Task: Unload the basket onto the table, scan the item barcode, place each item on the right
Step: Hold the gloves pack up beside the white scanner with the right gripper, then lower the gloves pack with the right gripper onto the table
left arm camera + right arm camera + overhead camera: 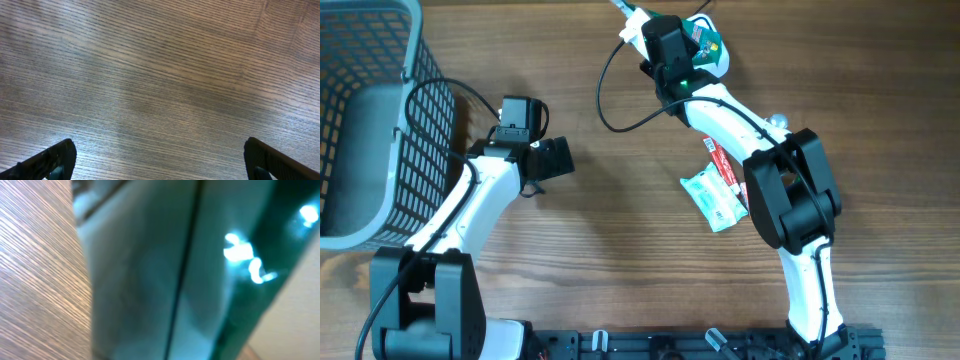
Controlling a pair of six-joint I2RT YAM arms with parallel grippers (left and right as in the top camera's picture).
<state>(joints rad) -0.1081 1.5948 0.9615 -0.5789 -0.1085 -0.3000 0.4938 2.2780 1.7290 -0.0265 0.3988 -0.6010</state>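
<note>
- The wooden table (620, 260) carries everything and fills the left wrist view with bare grain.
- A grey mesh basket (430, 130) stands at the far left corner, partly cut off by the picture's edge.
- The right arm (790, 190) reaches from the near edge up to the far edge, its black end over the pack.
- The left arm (470, 200) bends in from the near left, its end low over the table just beside the basket.
- The pack (708, 45), green and white, is at the table's far edge, right of the middle, touching the right arm's end and half hidden by it. The right wrist view shows mostly a blurred teal surface pressed close to the lens.
- A teal-and-white packet (710, 198) lies flat near the middle right, just beside the right arm's elbow.
- A red-and-white packet (720, 165) lies touching the teal one on its far side, partly under the arm.
- A white piece (628, 22) juts out on the left of the right arm's end; what it is cannot be told.
- The left fingers (52, 157) stand spread wide, one at each lower corner of their view, with nothing between them.
- The right fingers are drawn closed; they are hidden from above, so whether they pinch the pack cannot be told.
</note>
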